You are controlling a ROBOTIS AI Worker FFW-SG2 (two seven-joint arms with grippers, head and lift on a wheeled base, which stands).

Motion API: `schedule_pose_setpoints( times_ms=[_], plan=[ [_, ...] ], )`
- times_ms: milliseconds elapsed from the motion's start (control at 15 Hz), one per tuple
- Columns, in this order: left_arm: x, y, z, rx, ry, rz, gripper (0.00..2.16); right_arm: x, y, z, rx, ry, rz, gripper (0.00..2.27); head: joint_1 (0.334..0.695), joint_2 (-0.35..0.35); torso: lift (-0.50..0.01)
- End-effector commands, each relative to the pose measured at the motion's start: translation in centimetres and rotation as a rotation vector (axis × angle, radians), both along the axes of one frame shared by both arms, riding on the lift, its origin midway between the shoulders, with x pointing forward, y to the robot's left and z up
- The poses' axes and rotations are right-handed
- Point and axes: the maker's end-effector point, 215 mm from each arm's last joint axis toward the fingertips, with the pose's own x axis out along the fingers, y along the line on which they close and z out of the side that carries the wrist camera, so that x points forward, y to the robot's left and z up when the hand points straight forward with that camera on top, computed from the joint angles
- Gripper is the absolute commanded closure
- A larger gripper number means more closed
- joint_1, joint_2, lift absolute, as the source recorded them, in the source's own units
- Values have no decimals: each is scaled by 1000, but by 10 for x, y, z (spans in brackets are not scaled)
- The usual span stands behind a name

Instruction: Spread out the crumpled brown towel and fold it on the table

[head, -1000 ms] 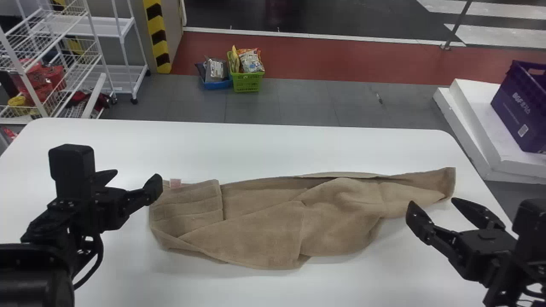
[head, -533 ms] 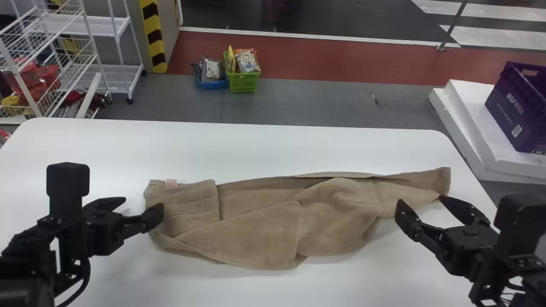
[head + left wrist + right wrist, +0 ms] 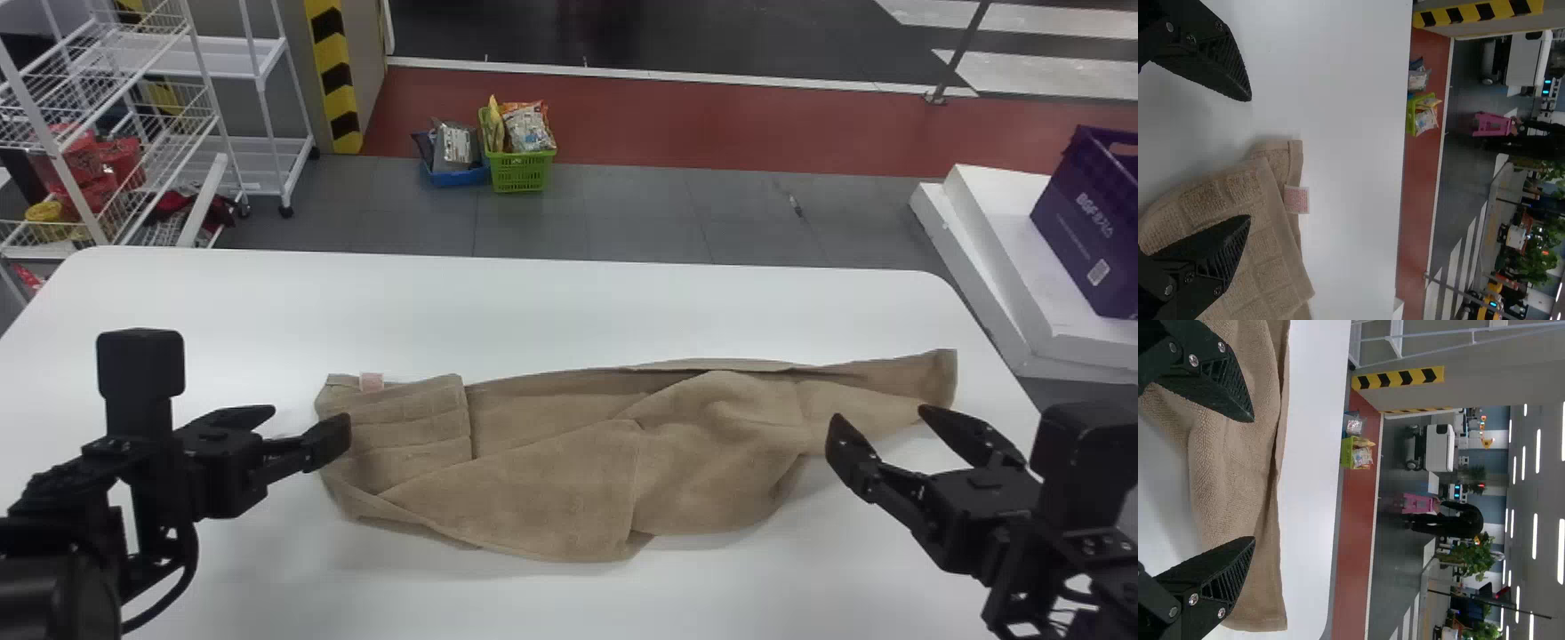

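This looks like a large indoor hall with a shop-like corner: white wire shelves [image 3: 55, 160] and a green basket [image 3: 522, 173] of packaged goods. Strip lights [image 3: 1534, 532], a hazard-striped post [image 3: 335, 80] and crosswalk stripes [image 3: 1031, 73] suggest a demonstration or test space.

Two black robot arms [image 3: 62, 587]
The cable [image 3: 193, 557] is curved; the pointed fingers [image 3: 1215, 387] have ribbed insides and silver screws [image 3: 1193, 360].

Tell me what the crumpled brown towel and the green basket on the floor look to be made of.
The crumpled brown towel looks like matte cotton terry: its surface shows small loops and a woven grid band. The bright green openwork basket seems to be moulded plastic, judging by its even colour and slotted walls.
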Motion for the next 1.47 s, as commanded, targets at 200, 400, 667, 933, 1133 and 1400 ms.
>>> schedule_pose_setpoints(
  times_ms=[200, 400, 667, 933, 1133, 1400],
  plan=[
    [2, -22, -7, -22, 18, -34, 218, 0, -1, -1, 1, -7, -1, 208, 695, -124, -127],
    [3, -28, -7, -47, 19, -42, 218, 0, -1, -3, 1, -7, -1, 208, 695, -137, -127],
    [4, -34, -8, -68, 23, -47, 333, 0, 0, -3, 3, -7, 1, 208, 695, -143, -127],
    [6, -31, -5, -69, 16, -40, 633, 0, 0, -5, 2, -4, 0, 208, 695, -148, -127],
    [7, -26, -3, -64, 11, -28, 633, 0, 1, -8, 5, 1, 2, 211, 695, -143, -127],
    [11, -21, 4, -48, -23, -9, 873, 0, 4, -11, 8, 5, 6, 211, 695, -133, -127]
  ],
)
